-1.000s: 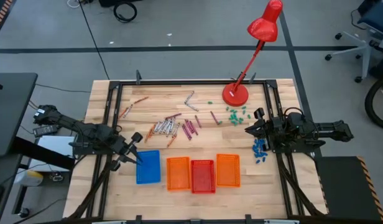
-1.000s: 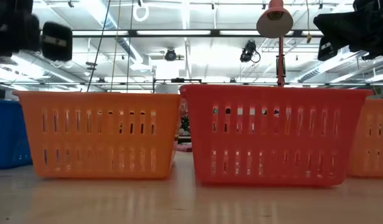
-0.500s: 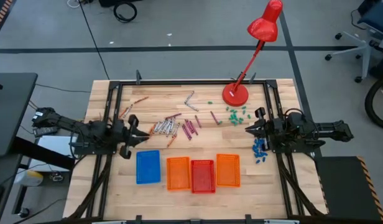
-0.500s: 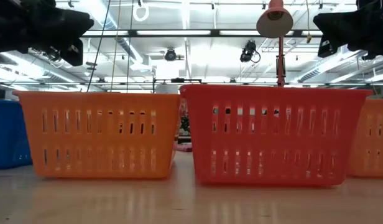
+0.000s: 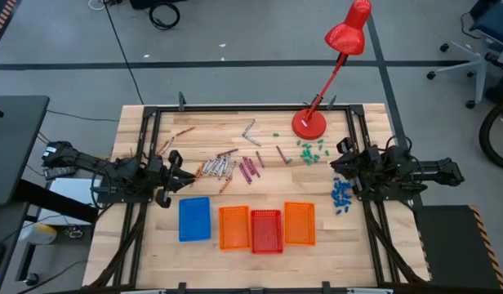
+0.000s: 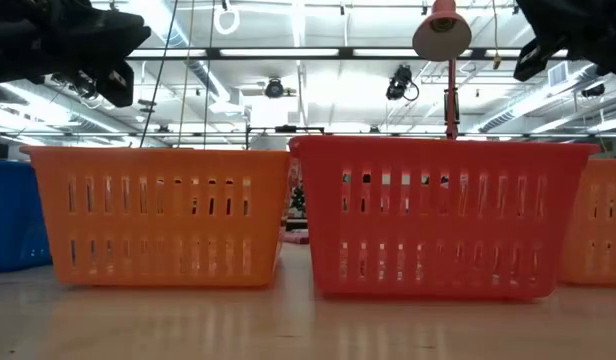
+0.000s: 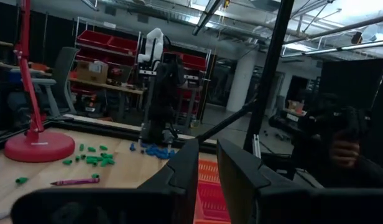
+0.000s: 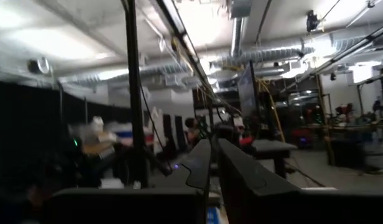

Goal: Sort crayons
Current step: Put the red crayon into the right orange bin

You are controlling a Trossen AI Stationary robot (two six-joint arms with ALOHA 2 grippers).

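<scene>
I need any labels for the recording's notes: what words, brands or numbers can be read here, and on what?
None can be read.
The crayons may carry printed wrappers, but these are too small to read.
The baskets and the red lamp show no lettering.

Crayons (image 5: 227,168): short thin sticks, lying flat on bare wood at table centre. Main cluster of orange, grey-white and magenta-purple pieces, packed side by side, some touching. 2 or 3 orange-red strays (image 5: 173,139) apart toward the far left corner. Grey-white pair (image 5: 251,133) apart, beyond the cluster. 1 magenta stray (image 5: 282,154) to the cluster's right, also visible in left wrist view (image 7: 76,182)
</scene>
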